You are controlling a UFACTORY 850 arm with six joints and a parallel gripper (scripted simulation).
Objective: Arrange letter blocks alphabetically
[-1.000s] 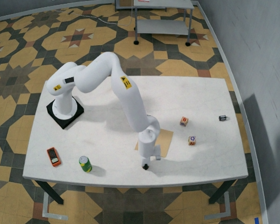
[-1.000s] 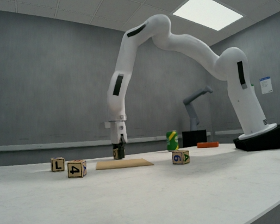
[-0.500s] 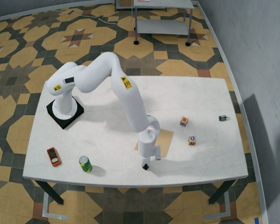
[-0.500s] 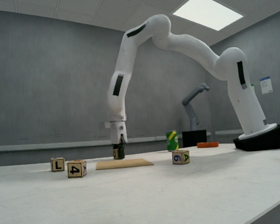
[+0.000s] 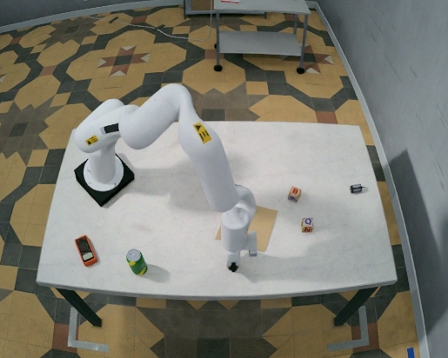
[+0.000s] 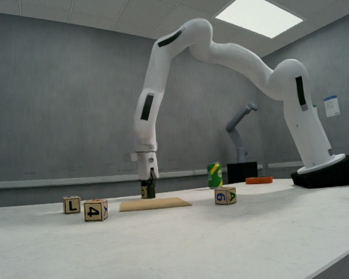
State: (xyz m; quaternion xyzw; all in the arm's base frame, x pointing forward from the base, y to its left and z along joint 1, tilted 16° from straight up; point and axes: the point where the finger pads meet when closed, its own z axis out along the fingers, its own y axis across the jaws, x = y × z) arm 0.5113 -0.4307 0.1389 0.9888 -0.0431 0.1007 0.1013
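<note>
My gripper (image 5: 233, 267) (image 6: 148, 189) points straight down and is shut on a small wooden block (image 6: 144, 192). It holds the block low, just off the near-left edge of the tan mat (image 5: 265, 217) (image 6: 165, 204); I cannot tell whether the block touches the table. Its top face is hidden by the fingers. In the exterior view a block with L on its side (image 6: 72, 204) and a block with 4 on its side (image 6: 94, 210) stand left of the mat. A block with 6 and A on its sides (image 6: 225, 196) stands to its right. In the top view two blocks (image 5: 294, 193) (image 5: 307, 224) stand off the mat, to its right.
A green can (image 5: 136, 261) (image 6: 214, 175) and an orange device (image 5: 86, 250) (image 6: 258, 180) lie near the table's front left. A small dark object (image 5: 356, 188) lies at the far right. The robot base (image 5: 103, 175) (image 6: 327, 174) stands on the left of the table.
</note>
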